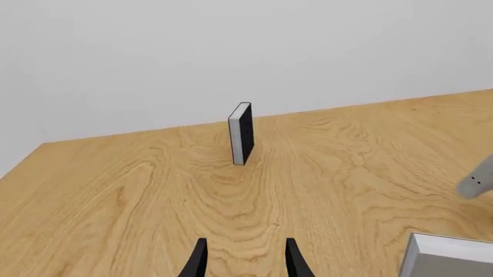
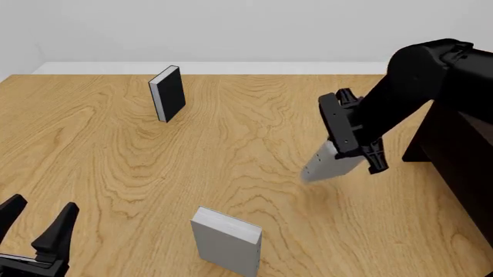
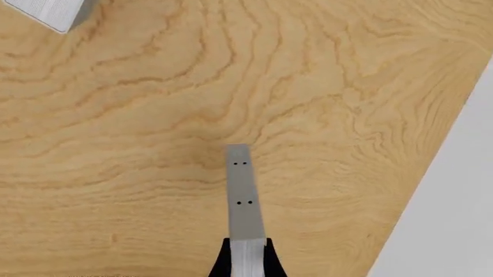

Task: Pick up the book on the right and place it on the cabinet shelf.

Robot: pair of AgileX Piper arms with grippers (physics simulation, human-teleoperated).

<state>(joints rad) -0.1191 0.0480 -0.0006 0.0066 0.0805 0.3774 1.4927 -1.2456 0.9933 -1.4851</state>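
Observation:
The slim light grey book (image 2: 329, 164) with tiny dark dots on its narrow face (image 3: 242, 190) hangs tilted above the table, clear of the wood. My right gripper (image 2: 356, 151) is shut on its upper end, and the fingers (image 3: 224, 261) clamp both sides in the right wrist view. A corner of the book shows in the left wrist view (image 1: 479, 178). The very dark cabinet (image 2: 456, 156) stands at the right edge, just right of the held book. My left gripper (image 2: 38, 222) is open and empty at the near left, also seen in its own view (image 1: 245, 257).
A black-covered book with white pages (image 2: 168, 93) stands upright at the far left, also in the left wrist view (image 1: 241, 134). A broader plain grey book (image 2: 226, 241) stands at the near middle, with corners in the wrist views (image 1: 447, 254) (image 3: 54, 12). Table's far edge meets the wall.

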